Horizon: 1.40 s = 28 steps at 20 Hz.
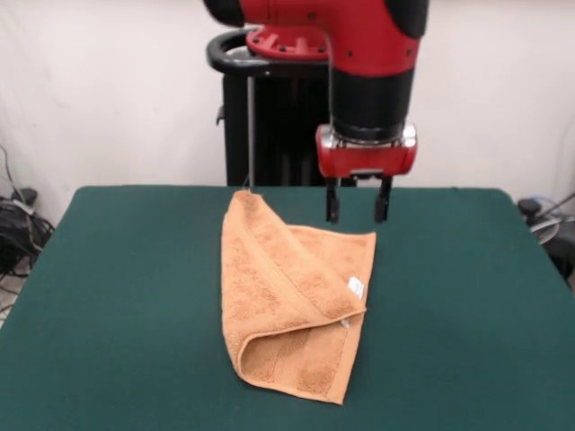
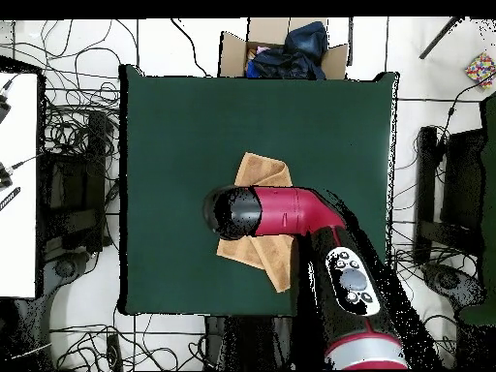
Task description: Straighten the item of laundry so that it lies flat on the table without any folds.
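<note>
Front view first: the big green worktop (image 1: 117, 296) takes up most of the shot, and the red arm (image 1: 359, 54) comes down from the top over its far half. The towel (image 1: 287, 296) sits around the middle of the worktop, and it's definitely not flat. A large flap is folded over diagonally across the rest, so there's a doubled-up layer, with a rounded fold showing at the near corner and a far corner poking up toward the pedestal. The claw (image 1: 358, 211) hangs just above the towel's far edge, fingers spread fairly wide, nothing in them, not touching the cloth as far as I can tell. There's a little white tag (image 1: 355, 287) on the right edge of the flap.

From overhead the arm covers most of the towel, so no help there.

I'd say it's barely started: that whole flap needs peeling back and the cloth smoothing out.
</note>
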Available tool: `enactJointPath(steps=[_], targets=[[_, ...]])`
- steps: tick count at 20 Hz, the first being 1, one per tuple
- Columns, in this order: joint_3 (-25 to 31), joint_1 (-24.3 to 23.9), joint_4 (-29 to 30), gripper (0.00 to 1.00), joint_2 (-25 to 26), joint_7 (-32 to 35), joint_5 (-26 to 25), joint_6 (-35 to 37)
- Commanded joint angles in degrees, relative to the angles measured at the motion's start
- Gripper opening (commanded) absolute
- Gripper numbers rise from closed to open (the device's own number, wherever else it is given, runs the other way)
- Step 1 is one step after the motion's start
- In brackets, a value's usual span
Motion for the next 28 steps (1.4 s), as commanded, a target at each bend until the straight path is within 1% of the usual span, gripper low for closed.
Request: enactJointPath(steps=[1, 7, 12, 19, 28], targets=[[0.6, 0.1, -3.6, 1.0, 4.5, 3.2, -2.5, -3.3], [-0.1, 0.5, -4.6, 1.0, 7.6, 4.0, -3.3, -6.0], [-0.7, 0.9, -4.8, 1.0, 8.7, 4.6, -3.1, -7.3], [-1.5, 1.8, -6.9, 1.0, 11.4, 5.1, -2.8, -9.0], [-2.1, 2.0, -7.7, 1.0, 13.2, 5.1, -3.0, -10.7]])
